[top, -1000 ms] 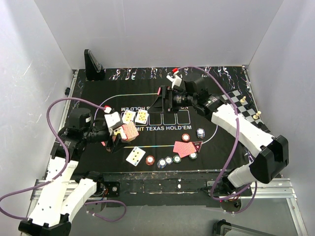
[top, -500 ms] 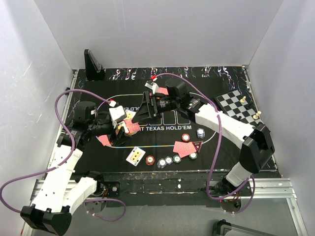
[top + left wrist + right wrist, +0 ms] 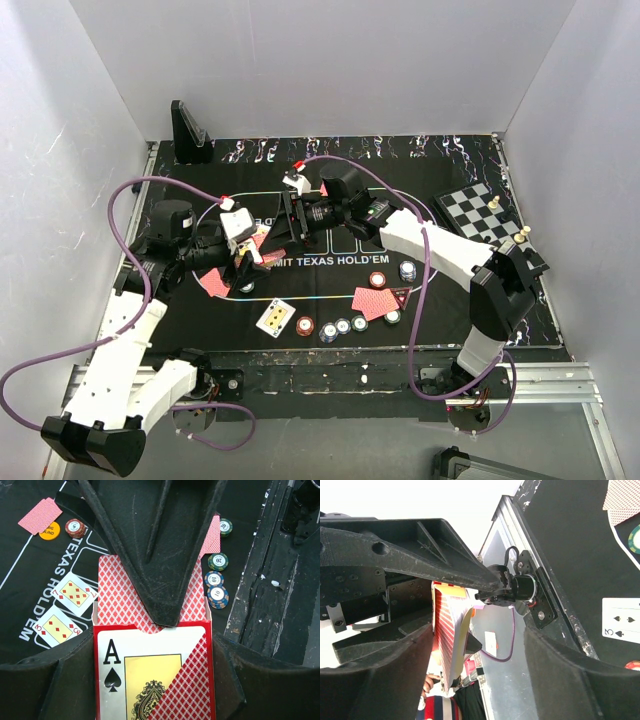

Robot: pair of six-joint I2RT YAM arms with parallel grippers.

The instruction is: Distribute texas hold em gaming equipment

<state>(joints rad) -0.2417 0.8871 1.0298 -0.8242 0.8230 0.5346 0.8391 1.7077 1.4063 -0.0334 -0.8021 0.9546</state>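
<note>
My left gripper [image 3: 155,682] is shut on a red card box [image 3: 155,675] with an ace of spades on its front. Red-backed cards [image 3: 117,597] stick out of the box's open top. My right gripper [image 3: 283,222] is open and meets the box over the mat's left half. One of its fingers [image 3: 155,545] lies over the protruding cards. In the right wrist view the box [image 3: 447,635] shows edge-on between the wide jaws, close to the left one. Two face-up cards [image 3: 75,592] lie on the mat, and chips [image 3: 342,325] sit in a row near the front.
Red-backed cards [image 3: 375,302] with a triangular marker [image 3: 401,294] and two chips [image 3: 378,280] lie right of centre. Near the chip row lies a face-up card [image 3: 275,317]. The chessboard [image 3: 483,210] lies at the far right, a black stand [image 3: 190,132] at the back left.
My right gripper has swung left across the mat to the box. My left gripper has shifted slightly up and toward it, still holding the box.
</note>
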